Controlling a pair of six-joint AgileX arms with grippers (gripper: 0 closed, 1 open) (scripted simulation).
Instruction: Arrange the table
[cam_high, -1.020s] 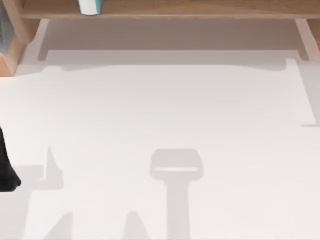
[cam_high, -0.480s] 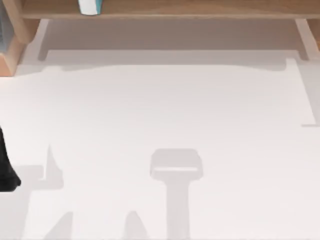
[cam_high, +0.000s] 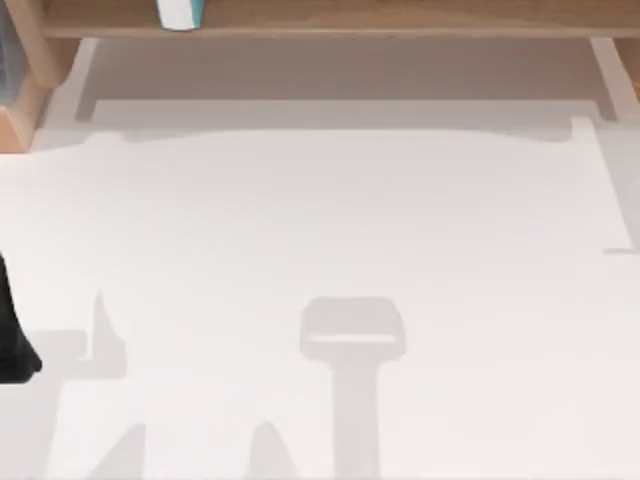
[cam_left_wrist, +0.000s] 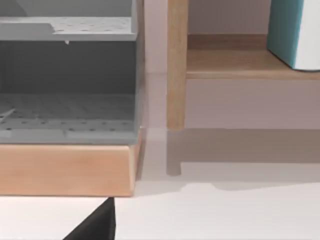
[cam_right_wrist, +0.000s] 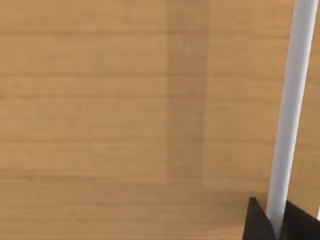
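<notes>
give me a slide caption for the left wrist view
Wooden shelf post beside a grey perforated rack, teal-and-white container on the shelf, white table below.

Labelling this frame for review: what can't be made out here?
- Teal-and-white container on the wooden shelf: cut by the top view's upper edge; type unclear.
- Left arm: a dark sliver at the top view's left edge.
- White rod, right wrist view: both ends cut off; identity unclear.
- Grey perforated tray, left wrist view: contents hidden.

There is one white desk (cam_high: 330, 210). One wooden shelf (cam_high: 330, 18) stands along its far edge. One teal and white container (cam_high: 181, 13) is on the shelf. One grey perforated rack (cam_left_wrist: 67, 75) sits on one wooden base (cam_left_wrist: 65, 169).
</notes>
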